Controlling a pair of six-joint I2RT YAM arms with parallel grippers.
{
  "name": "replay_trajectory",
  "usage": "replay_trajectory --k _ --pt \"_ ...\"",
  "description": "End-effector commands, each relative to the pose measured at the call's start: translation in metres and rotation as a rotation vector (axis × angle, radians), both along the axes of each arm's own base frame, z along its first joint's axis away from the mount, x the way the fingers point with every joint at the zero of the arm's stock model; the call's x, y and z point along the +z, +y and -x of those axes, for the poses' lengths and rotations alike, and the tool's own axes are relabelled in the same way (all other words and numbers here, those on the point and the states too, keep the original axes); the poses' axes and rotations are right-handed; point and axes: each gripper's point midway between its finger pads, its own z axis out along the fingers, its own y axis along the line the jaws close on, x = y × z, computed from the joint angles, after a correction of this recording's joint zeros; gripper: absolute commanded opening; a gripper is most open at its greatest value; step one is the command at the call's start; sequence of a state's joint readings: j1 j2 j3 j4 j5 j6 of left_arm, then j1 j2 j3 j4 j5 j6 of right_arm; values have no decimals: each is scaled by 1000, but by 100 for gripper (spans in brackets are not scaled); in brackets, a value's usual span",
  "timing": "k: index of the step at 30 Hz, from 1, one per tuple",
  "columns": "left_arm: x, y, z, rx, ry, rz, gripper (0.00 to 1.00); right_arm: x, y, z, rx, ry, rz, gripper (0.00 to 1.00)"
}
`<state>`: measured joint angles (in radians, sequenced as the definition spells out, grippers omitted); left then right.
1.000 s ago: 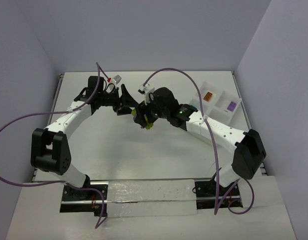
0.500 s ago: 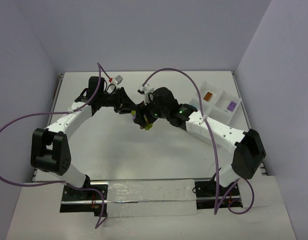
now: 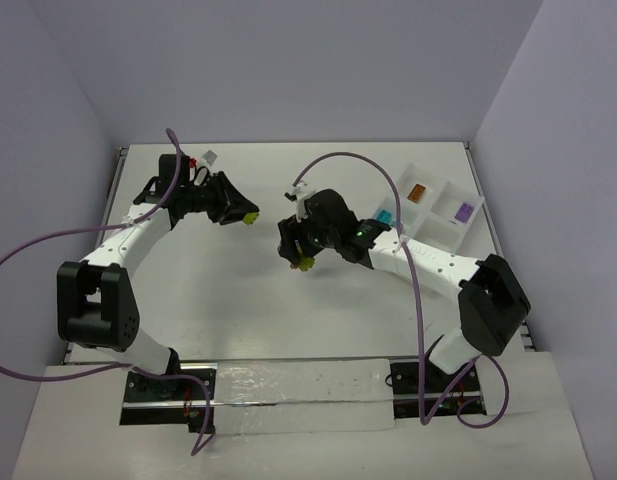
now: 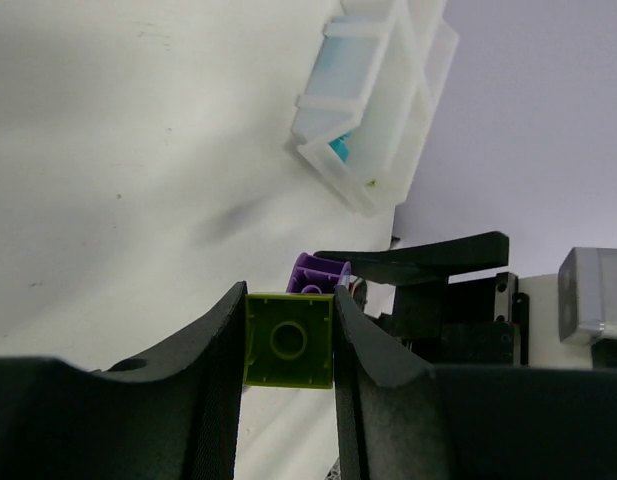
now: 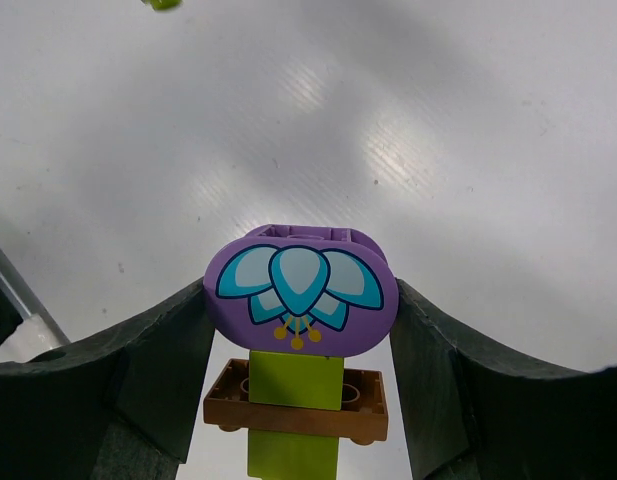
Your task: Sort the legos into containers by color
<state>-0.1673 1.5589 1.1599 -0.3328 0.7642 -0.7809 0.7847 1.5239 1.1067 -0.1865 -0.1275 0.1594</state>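
Two grips: left jaws clamp lime brick (image 4: pixel 289 339); right jaws, seemingly, purple-topped clump (image 5: pixel 298 300).

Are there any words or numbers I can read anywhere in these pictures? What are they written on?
None: no word, number or brand can be read.
Purple piece: only a drawing of a blue flower with yellow dots, no letters.
Lime brick: its stud shows just a ring; any mark there is too blurred to read.
White tray: no label shows.
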Motion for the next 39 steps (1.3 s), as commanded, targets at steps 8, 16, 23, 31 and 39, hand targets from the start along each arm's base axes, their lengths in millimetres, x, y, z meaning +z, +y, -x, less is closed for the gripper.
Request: replay_trajectory --k 8,16,23,31,39 --pt "-10 52 -10 265 8 -311 0 -55 -8 -53 -299 109 126 29" --pt "-13 58 -6 286 11 -336 0 -94 -6 -50 -307 179 159 70" --pt "-17 49 -8 243 30 -306 0 -64 -7 -52 -283 121 128 86" --pt "-11 22 -6 157 70 -143 0 34 28 -28 -12 -27 -158 83" --pt "20 -12 0 60 115 160 0 104 50 -9 133 -96 -359 81"
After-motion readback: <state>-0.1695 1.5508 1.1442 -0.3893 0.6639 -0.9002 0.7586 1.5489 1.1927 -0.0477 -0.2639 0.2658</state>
